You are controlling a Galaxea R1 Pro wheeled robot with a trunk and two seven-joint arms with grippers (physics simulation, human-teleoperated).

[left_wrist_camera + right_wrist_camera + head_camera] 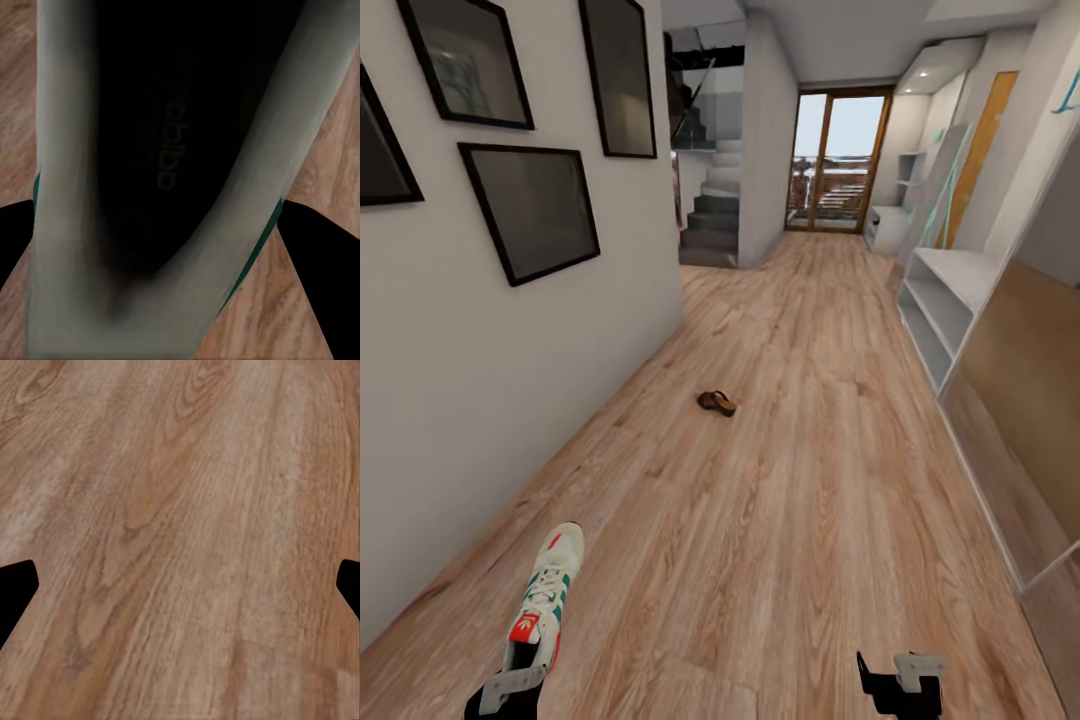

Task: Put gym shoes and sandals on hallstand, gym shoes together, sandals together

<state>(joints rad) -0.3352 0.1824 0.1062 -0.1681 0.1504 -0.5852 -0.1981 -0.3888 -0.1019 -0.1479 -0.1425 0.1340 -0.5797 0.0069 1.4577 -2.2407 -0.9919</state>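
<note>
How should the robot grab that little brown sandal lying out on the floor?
Probably from straight above, pinching the sandal across its narrow width near the strap. It lies flat and thin on the floor, so a side approach would find little to grip. The free right gripper could take it.

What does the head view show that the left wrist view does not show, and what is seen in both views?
Head view alone: a brown sandal lying farther along the floor, the grey hallstand at the right wall, the right gripper with its fingers apart, and the framed pictures. Left wrist view alone: the dark inside of the shoe. Both: the gym shoe at the left gripper, and the wood floor.
</note>
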